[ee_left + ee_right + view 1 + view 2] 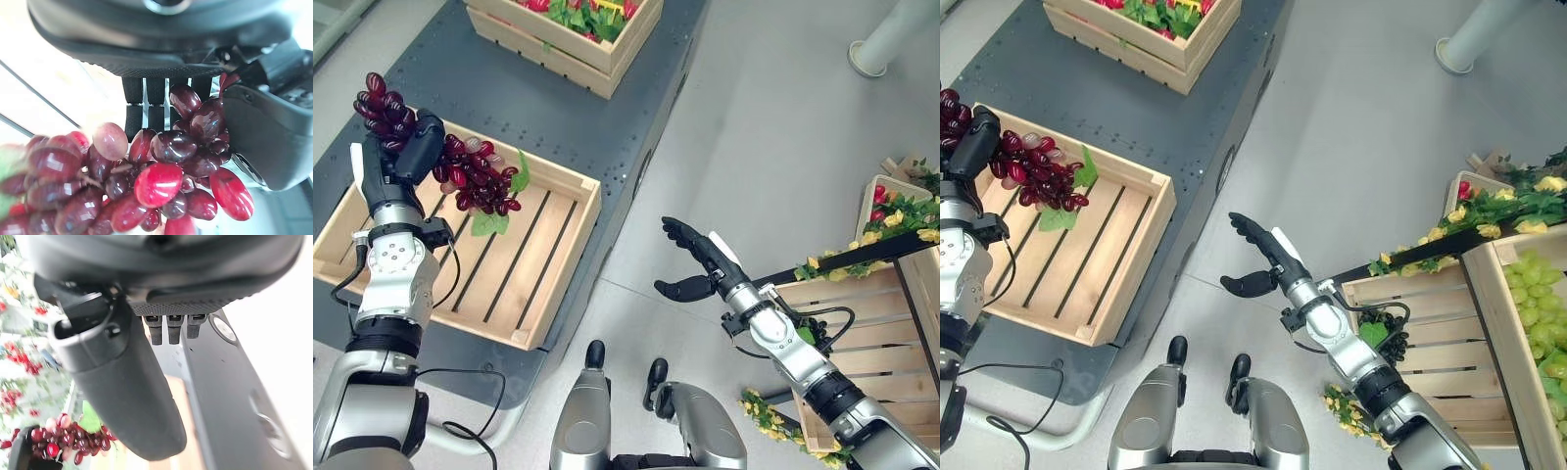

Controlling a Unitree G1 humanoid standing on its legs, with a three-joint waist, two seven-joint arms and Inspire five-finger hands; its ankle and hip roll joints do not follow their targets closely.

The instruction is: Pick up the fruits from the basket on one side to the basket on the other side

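A bunch of dark red grapes [475, 176] with a green leaf hangs from my left hand [403, 149], whose fingers and thumb are curled round its upper part. The bunch hangs over the far-left corner of a shallow slatted wooden crate [563, 257] on the dark platform. In the left wrist view the grapes [161, 181] sit against the fingers [146, 105]. My right hand [700, 257] hovers open over the grey floor between the two sides, holding nothing. Its thumb [122, 391] stands apart from the fingers.
A second crate [607, 59] of mixed fruit and leaves stands at the platform's far end. On the right are wooden crates [862, 323] trimmed with yellow flowers, holding dark grapes [1386, 338] and green grapes [1538, 294]. A white pillar base [871, 59] stands at the far right.
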